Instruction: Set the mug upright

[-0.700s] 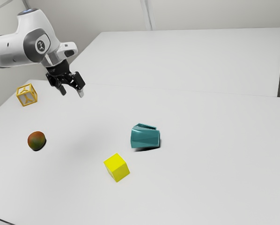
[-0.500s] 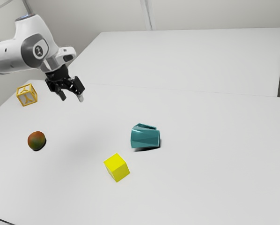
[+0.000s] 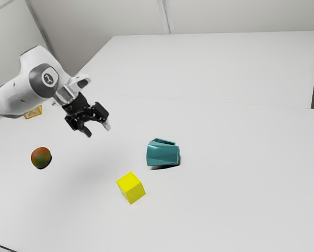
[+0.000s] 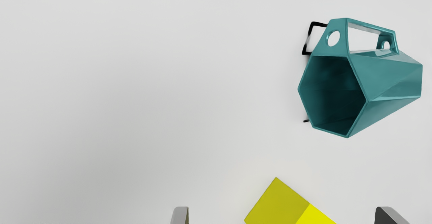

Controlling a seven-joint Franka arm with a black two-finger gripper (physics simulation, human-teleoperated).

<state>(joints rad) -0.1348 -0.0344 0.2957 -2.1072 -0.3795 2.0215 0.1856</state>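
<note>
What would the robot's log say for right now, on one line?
teal mug: lying on its side, not upright yet | hand: open, holding nothing, above table | yellow cube: on table near mug

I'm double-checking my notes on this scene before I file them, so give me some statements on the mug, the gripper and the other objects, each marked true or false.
1. The teal mug lies on its side. True.
2. The gripper is shut on the mug. False: its fingers stand apart, away from the mug.
3. The yellow cube is inside the mug. False: it rests on the table near the mug.
4. The red-and-green round object is nearer the exterior view's left than the yellow cube. True.
5. The mug has no handle. False: a handle with round holes runs along it.
</note>
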